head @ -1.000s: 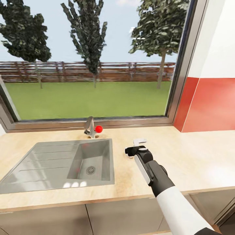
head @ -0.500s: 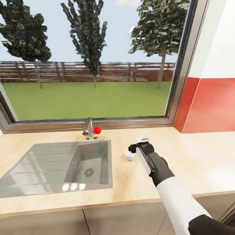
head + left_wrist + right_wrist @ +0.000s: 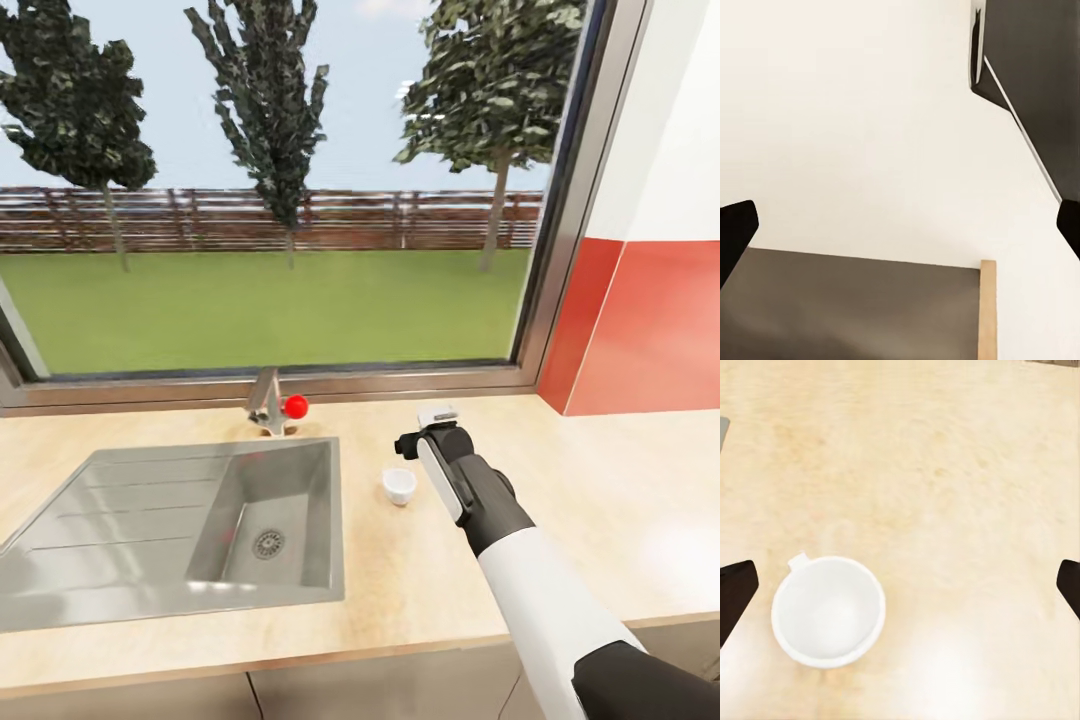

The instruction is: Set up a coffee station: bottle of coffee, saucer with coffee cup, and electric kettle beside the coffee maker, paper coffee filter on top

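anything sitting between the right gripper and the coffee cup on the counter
Nothing visible does. The coffee cup stands upright and alone on the bare countertop, just beside the right gripper, on its sink side. From the right wrist camera the cup lies below the wide-open fingers, off-centre, with only wood around it.

coffee cup (image 3: 829, 611): glossy white | countertop (image 3: 620, 470): pale wood | sink (image 3: 150, 510): brushed metal
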You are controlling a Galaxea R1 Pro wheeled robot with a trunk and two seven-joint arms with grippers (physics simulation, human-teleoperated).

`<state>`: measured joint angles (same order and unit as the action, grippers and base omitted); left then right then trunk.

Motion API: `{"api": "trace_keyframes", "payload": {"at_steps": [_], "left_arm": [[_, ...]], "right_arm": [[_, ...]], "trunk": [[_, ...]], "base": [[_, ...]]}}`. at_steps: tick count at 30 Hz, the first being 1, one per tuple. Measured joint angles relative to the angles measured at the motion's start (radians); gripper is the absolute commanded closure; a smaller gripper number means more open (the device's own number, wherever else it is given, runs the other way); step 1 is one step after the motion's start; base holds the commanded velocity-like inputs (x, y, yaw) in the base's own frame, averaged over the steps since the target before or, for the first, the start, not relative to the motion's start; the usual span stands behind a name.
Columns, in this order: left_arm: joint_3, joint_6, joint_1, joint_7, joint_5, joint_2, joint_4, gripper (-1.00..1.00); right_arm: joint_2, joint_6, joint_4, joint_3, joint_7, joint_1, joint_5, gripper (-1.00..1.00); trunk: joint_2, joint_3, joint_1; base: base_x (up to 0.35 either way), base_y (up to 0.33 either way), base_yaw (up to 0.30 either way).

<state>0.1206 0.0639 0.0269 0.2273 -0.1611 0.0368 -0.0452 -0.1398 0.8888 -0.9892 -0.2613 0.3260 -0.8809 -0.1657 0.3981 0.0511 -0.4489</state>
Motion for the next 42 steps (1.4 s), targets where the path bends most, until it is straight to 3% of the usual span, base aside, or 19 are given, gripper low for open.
{"api": "trace_keyframes", "payload": {"at_steps": [4, 13, 26, 32, 42], "left_arm": [[0.000, 0.000, 0.006, 0.000, 0.000, -0.003, 0.000, -1.00], [0.000, 0.000, 0.010, 0.000, 0.000, -0.002, 0.000, -1.00], [0.000, 0.000, 0.010, 0.000, 0.000, 0.001, 0.000, -1.00], [0.000, -0.001, 0.010, 0.000, 0.000, 0.001, 0.000, -1.00], [0.001, -0.001, 0.018, 0.000, 0.000, 0.001, 0.000, -1.00]], "right_arm": [[0.001, 0.000, 0.018, -0.002, 0.000, 0.001, 0.001, -1.00], [0.001, 0.000, 0.164, -0.001, -0.002, 0.001, -0.002, -1.00], [0.001, -0.003, 0.184, -0.002, -0.004, 0.002, -0.002, -1.00], [0.001, -0.008, 0.255, -0.002, -0.005, 0.003, -0.004, -1.00], [0.001, -0.011, 0.277, -0.002, -0.006, 0.003, -0.005, -1.00]], "trunk": [[0.000, 0.000, 0.000], [0.000, 0.000, -0.001], [0.000, 0.000, 0.000], [0.000, 0.000, 0.000], [0.000, 0.000, 0.000]], "base": [[0.074, 0.000, 0.000], [0.004, 0.000, 0.000], [0.042, 0.000, 0.000], [0.141, 0.000, 0.000], [0.027, 0.004, 0.000]]}}
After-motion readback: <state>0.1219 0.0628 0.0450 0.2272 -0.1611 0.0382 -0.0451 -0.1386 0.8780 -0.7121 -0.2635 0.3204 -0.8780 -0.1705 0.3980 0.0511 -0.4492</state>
